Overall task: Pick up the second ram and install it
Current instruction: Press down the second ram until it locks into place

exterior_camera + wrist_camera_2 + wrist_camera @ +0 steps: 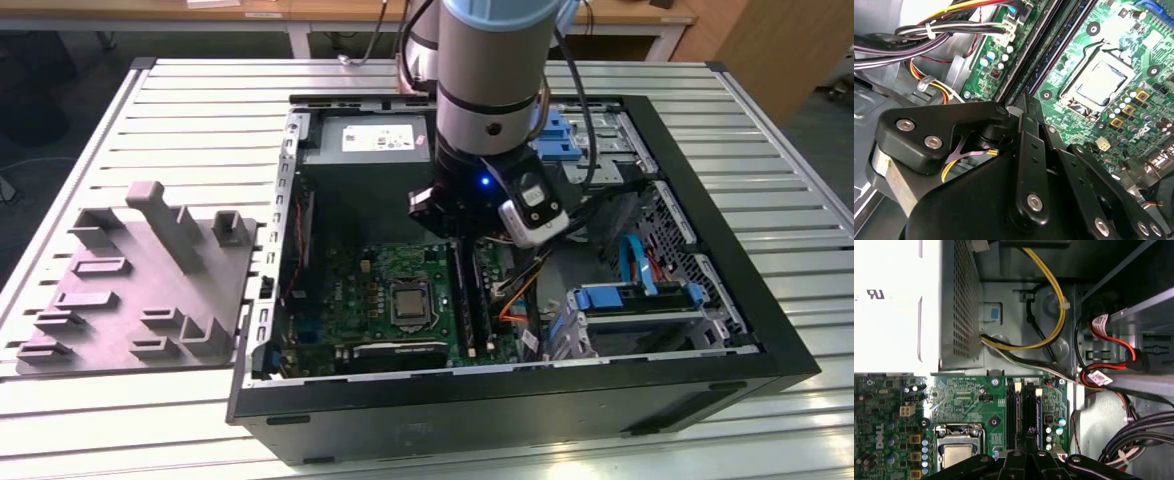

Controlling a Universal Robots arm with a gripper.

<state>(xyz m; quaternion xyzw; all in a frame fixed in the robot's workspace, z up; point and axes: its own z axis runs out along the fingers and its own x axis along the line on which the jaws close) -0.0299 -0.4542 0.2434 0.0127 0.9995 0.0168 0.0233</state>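
Claw (pixel 1026 107) lowered over memory slots (pixel 1023 412), at 3 o'clock from the processor (pixel 958 455).
Claw shut, empty; the second ram is judged light, stiff, fragile, best held by its edges.

A table (pixel 747 130) of pale metal slats, running across the frame, fills most of the exterior view. An open black computer case (pixel 534 415) lies on its side on the slats, taking the centre and right of the frame, with its front wall close to the table's lower edge. At the left of the frame a grey moulded fixture (pixel 140 285) with upright blocks and shallow recesses rests flat on the slats, just beside the case's left wall. Bare slats show along the top and the right of the frame.
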